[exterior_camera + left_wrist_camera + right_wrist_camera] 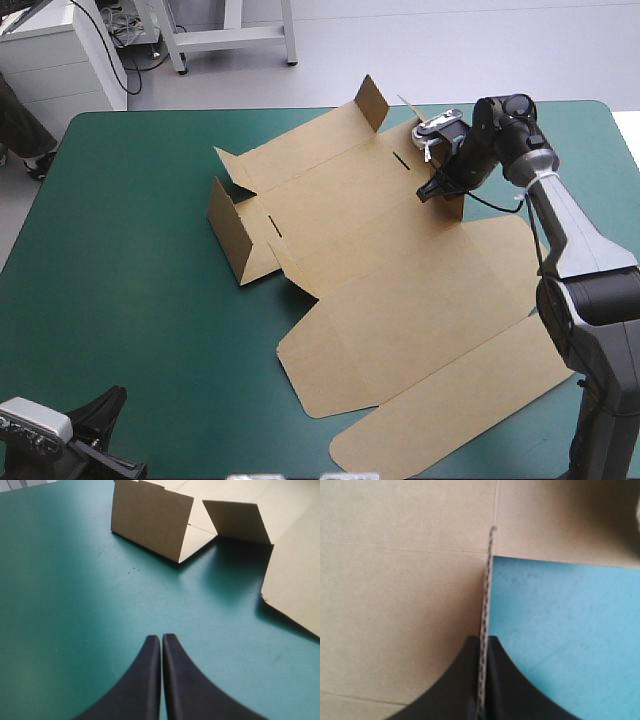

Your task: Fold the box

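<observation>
Your right hand (481,642) grips an upright flap of the brown box (380,290), spread mostly flat across the teal-green surface (130,300); your left hand (161,639) is closed, empty, short of it.

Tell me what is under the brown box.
The box lies spread on the teal-green cover, which shows around it. Beside the flap gripped by the right end effector, bare cover shows. Anything beneath the flat panels is hidden by the board.

The brown box (400,290) lies mostly flat from the table's (130,250) middle to its near right corner, left and far ends raised.
</observation>
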Controlling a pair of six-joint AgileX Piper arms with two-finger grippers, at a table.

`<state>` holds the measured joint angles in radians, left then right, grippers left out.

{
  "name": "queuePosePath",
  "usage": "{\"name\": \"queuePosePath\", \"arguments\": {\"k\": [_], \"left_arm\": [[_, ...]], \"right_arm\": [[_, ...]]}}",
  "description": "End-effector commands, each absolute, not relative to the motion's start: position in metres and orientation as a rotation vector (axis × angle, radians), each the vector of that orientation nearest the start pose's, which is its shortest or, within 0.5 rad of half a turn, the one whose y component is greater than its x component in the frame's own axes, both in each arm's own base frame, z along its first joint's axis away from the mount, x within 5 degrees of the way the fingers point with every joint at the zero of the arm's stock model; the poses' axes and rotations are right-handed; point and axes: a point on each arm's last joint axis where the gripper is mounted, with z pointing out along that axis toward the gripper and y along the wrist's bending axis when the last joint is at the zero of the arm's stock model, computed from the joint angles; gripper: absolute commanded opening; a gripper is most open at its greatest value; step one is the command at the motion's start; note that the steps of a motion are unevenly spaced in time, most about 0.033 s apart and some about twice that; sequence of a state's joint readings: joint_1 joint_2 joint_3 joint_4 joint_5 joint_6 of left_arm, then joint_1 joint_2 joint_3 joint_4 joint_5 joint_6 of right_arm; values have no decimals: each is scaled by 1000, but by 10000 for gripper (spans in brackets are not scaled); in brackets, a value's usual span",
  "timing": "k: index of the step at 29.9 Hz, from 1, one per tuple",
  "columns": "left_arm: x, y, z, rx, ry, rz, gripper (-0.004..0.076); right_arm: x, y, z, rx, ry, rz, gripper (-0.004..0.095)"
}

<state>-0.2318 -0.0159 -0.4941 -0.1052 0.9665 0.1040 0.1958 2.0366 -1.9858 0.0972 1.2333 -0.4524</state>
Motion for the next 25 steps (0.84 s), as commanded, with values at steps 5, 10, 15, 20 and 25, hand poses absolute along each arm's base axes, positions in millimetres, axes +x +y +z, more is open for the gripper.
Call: {"name": "queuePosePath", "arguments": {"k": [5, 10, 15, 20, 25], "left_arm": [[-6, -7, 295, 307, 1826, -216, -8], [-6, -7, 295, 307, 1826, -216, -8], [-6, -7, 295, 307, 1826, -218, -8], [-6, -7, 295, 307, 1826, -218, -8], [-6, -7, 295, 307, 1826, -218, -8]], "right_arm": [[430, 130, 347, -1219, 2324, -12, -20], [422, 170, 337, -1437, 2213, 44, -21], [407, 208, 331, -1620, 2097, 50, -21], [390, 239, 330, -1735, 2005, 69, -21], [382, 262, 316, -1802, 1985, 120, -21]]}}
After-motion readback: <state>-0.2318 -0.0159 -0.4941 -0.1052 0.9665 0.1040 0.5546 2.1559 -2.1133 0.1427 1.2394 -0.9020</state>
